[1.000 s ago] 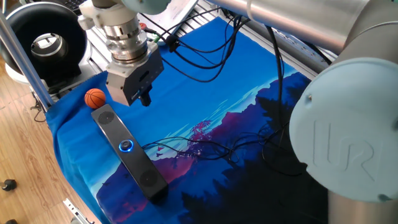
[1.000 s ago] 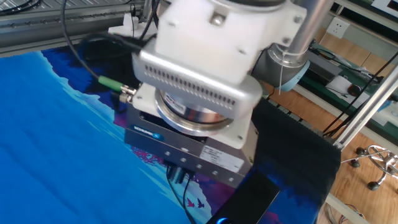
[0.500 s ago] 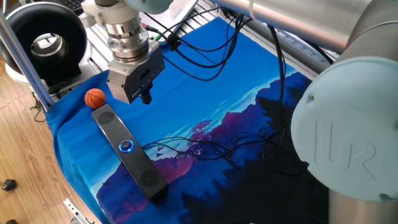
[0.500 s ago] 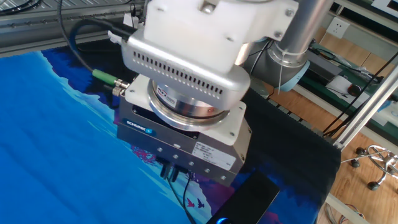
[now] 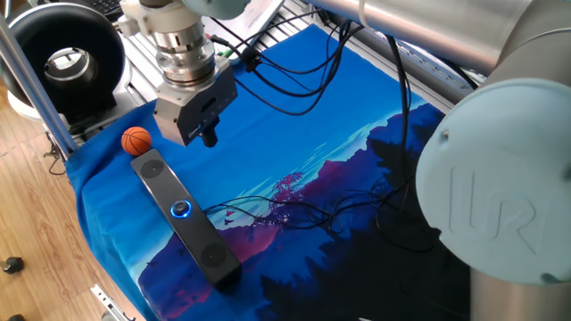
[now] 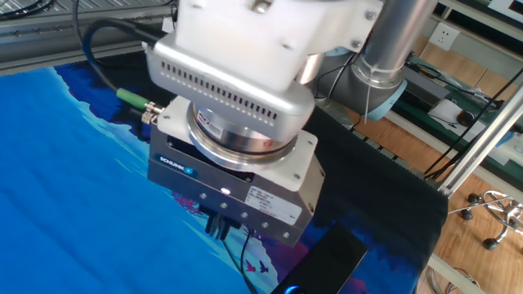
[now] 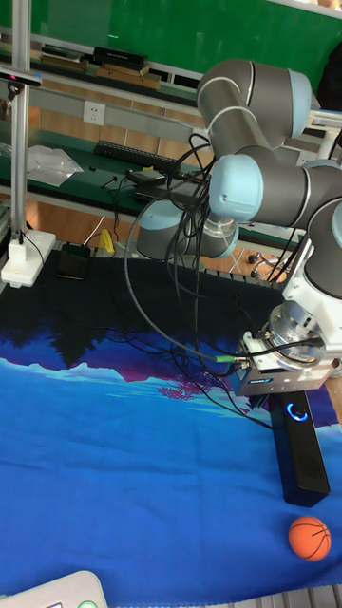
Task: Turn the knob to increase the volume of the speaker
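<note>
The speaker lies on the blue cloth, a long black bar w/ one end near the little orange ball. The knob glows blue in the middle of its top. The gripper hangs in the air above the cloth, up & to the right of the ball, well apart from the knob & not touching the speaker. Its dark fingers look pressed close together w/ nothing between them. A black wire runs across the cloth just right of the speaker. A big round black thing sits at the far left.
</note>
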`<action>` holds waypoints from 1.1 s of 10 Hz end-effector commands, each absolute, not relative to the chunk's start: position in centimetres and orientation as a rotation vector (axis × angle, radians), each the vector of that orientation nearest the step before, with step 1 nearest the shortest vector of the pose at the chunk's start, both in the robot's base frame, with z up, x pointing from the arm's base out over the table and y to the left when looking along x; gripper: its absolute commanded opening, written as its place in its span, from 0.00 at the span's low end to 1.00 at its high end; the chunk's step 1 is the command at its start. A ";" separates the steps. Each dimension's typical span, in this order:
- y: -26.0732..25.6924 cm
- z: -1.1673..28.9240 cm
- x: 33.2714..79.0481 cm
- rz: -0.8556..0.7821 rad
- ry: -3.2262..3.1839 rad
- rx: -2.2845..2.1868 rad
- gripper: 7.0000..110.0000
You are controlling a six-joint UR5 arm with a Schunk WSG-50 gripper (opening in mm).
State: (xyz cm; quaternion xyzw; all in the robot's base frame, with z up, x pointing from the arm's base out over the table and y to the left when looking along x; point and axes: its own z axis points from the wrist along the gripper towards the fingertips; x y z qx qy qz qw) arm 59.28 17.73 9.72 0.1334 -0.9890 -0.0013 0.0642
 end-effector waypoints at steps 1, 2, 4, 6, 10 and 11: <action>18.4 9.0 62.2 -0.078 -3.059 0.304 0.00; 17.5 8.8 64.2 -0.062 -3.104 0.252 0.00; 16.2 8.6 66.4 -0.057 -3.163 0.176 0.00; 14.4 8.4 66.9 0.026 -3.189 0.130 0.00; 11.5 7.4 65.9 0.001 -3.245 0.147 0.00; 12.3 6.9 66.2 -0.052 -3.243 0.137 0.00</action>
